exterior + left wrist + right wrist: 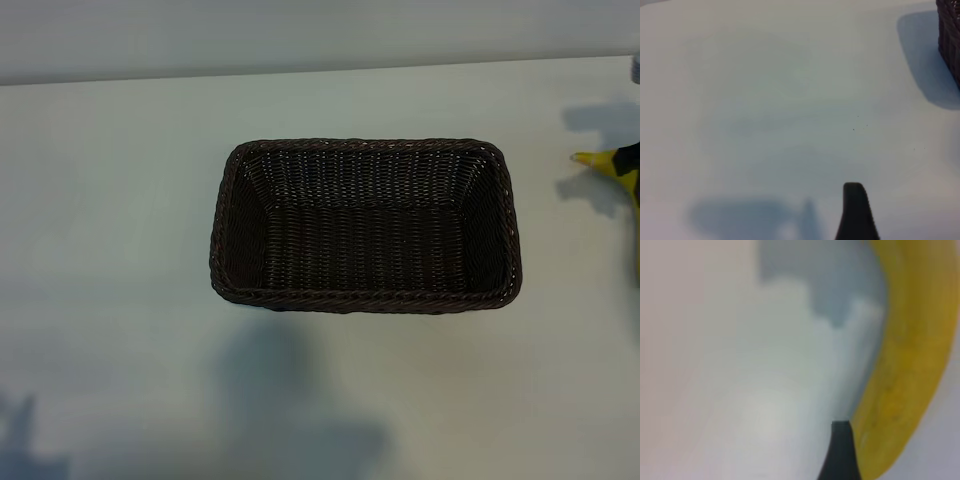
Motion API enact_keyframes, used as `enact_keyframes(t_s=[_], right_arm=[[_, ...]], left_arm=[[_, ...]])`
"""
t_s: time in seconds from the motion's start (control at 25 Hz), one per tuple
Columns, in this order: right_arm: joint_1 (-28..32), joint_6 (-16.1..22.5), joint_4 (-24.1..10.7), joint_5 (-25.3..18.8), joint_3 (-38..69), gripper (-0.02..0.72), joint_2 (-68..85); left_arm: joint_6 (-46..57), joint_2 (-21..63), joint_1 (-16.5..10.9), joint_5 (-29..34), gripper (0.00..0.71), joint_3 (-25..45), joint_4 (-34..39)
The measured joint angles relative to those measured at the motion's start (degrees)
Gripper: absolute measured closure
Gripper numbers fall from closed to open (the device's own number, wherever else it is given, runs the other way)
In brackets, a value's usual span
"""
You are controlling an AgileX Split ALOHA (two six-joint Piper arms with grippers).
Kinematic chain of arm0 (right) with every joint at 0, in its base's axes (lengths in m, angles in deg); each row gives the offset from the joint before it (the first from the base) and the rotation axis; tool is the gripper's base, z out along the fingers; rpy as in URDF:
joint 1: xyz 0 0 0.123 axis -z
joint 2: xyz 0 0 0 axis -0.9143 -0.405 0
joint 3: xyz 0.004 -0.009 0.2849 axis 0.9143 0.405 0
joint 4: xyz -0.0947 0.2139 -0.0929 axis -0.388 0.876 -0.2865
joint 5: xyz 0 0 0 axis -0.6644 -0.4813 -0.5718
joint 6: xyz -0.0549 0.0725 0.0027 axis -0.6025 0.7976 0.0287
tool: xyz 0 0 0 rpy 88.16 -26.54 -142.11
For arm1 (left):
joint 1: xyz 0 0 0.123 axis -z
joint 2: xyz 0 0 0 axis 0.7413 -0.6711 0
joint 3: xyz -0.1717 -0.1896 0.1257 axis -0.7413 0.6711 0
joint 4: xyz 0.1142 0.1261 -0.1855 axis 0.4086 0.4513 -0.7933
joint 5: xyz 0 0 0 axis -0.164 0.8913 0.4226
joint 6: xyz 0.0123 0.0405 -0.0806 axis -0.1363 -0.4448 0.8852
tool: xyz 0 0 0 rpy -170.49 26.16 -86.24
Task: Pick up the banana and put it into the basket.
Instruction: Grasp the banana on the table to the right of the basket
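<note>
The dark brown wicker basket [365, 225] stands empty in the middle of the white table; one of its corners [950, 35] shows in the left wrist view. The yellow banana [600, 161] lies at the far right edge of the exterior view, stem end pointing toward the basket. A dark part of my right gripper [628, 160] crosses it there. In the right wrist view the banana [910, 365] fills one side, and one black fingertip [841, 450] hovers above the table, not yet down at its flank, nothing clamped. My left gripper shows only one fingertip [856, 212] over bare table, holding nothing.
The white table [120, 250] runs to a pale wall at the back. Arm shadows fall on it in front of the basket and at the near left corner. The basket sits between the two arms.
</note>
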Motion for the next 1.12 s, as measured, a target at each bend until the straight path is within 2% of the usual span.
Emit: enact_keyframes(t_s=[0.2,0.96,1.04,1.12], right_arm=[[2.16,0.7,-0.08,2.13,0.0,0.12,-1.78],[2.17,0.85,1.4,4.94,-0.07,0.121,-10.45],[2.17,0.85,1.42,5.21,-0.07,0.142,-10.86],[2.17,0.91,1.42,5.35,-0.07,0.197,-10.86]], left_arm=[[0.0,0.0,0.0,0.0,0.191,0.0,0.0],[0.0,0.0,0.0,0.0,0.192,0.0,0.0],[0.0,0.0,0.0,0.0,0.192,0.0,0.0],[0.0,0.0,0.0,0.0,0.192,0.0,0.0]])
